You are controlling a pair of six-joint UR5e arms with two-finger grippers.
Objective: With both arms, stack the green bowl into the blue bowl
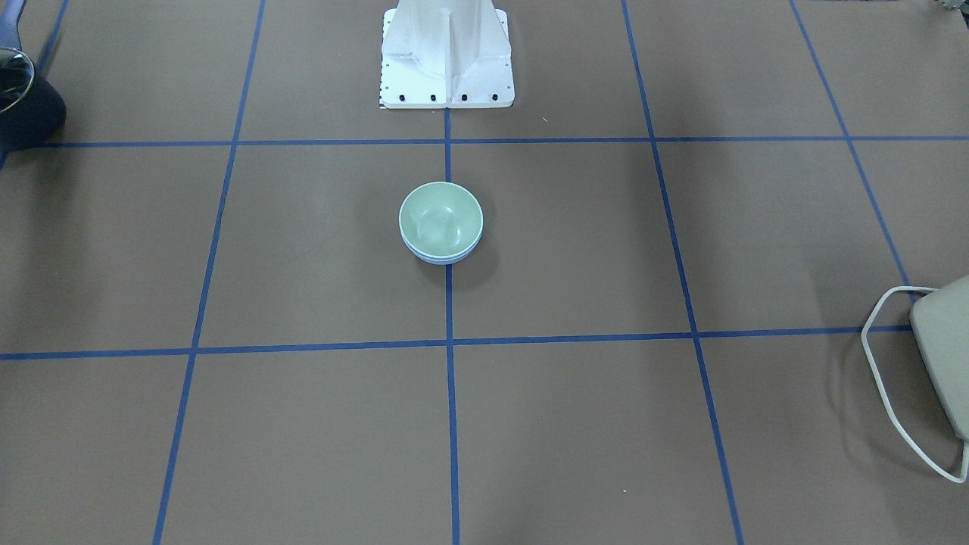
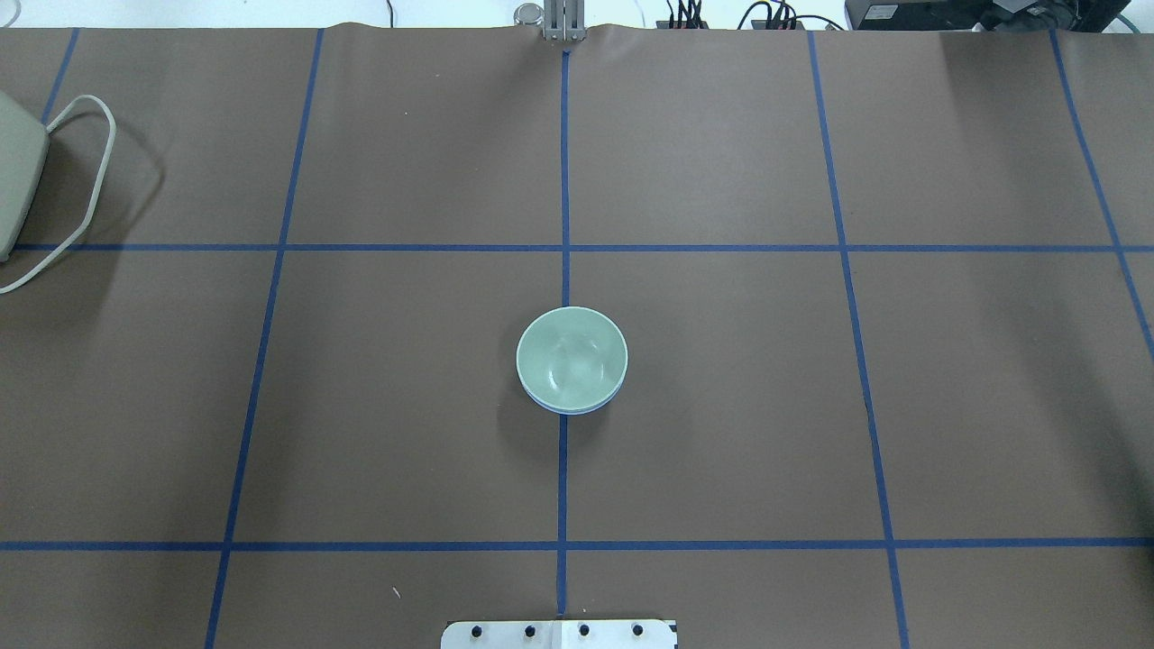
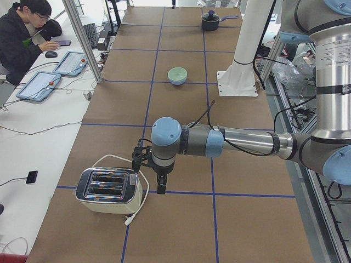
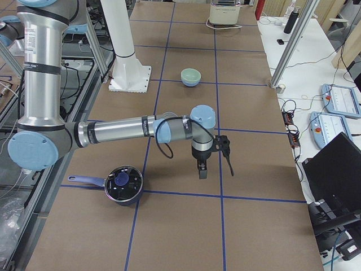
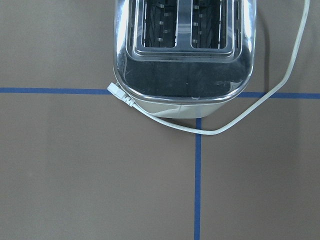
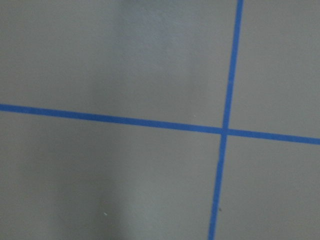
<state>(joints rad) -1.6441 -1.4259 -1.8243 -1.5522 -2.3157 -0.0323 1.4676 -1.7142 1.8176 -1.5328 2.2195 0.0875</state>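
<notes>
The pale green bowl [image 1: 440,219] sits nested inside the blue bowl [image 1: 443,260] at the table's middle, on the centre tape line. Only a thin blue rim shows under the green bowl [image 2: 572,358]. The stack also shows in the exterior left view [image 3: 177,74]. The left gripper [image 3: 162,189] hangs over the table beside the toaster, far from the bowls. The right gripper [image 4: 202,172] hangs over bare table near the pot, also far from the bowls. Both show only in the side views, so I cannot tell whether they are open or shut. Neither holds anything that I can see.
A chrome toaster [image 3: 109,189] with a white cord lies at the table's left end, directly under the left wrist camera [image 5: 185,50]. A dark pot [image 4: 121,183] with a lid stands at the right end. The white pedestal [image 1: 447,53] stands behind the bowls. An operator sits at a side desk.
</notes>
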